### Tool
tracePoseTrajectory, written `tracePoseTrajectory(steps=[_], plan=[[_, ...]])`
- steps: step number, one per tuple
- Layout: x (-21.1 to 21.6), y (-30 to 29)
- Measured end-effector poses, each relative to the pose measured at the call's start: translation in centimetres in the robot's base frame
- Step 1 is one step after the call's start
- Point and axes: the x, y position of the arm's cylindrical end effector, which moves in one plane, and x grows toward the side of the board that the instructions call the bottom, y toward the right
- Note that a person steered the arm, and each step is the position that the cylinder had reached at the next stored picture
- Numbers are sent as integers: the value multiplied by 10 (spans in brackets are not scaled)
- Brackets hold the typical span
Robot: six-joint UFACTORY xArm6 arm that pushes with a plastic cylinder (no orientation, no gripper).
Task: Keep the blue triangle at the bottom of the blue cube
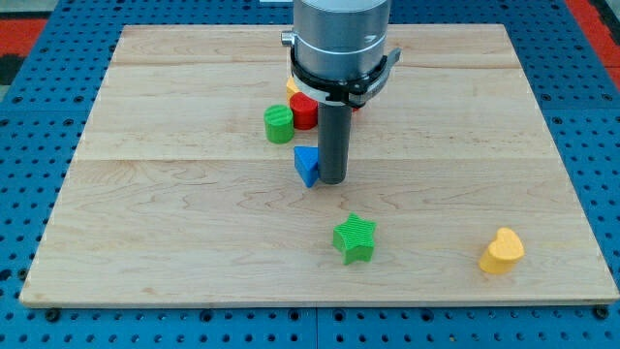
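Blue triangle (306,166) sits on the bench (145,223), touching my tip (332,180) on its left; I run no fingers here.

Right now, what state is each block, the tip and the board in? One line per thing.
my tip: down at the board, just right of the blue triangle, contact unclear.
blue triangle: lying near the board's middle.
green cylinder: upright, beside the red block.
red block: partly hidden by the arm.
green star: lying flat, alone.
yellow heart: alone at bottom right.
blue cube: not visible.
wooden board: flat.
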Motion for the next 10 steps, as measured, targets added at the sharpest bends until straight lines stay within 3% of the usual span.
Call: tracePoseTrajectory(steps=[1, 3, 6, 7, 8, 9, 10], plan=[[18, -22], [12, -87], [-32, -39], [-32, -38], [-2, -36], [12, -2], [-13, 18]])
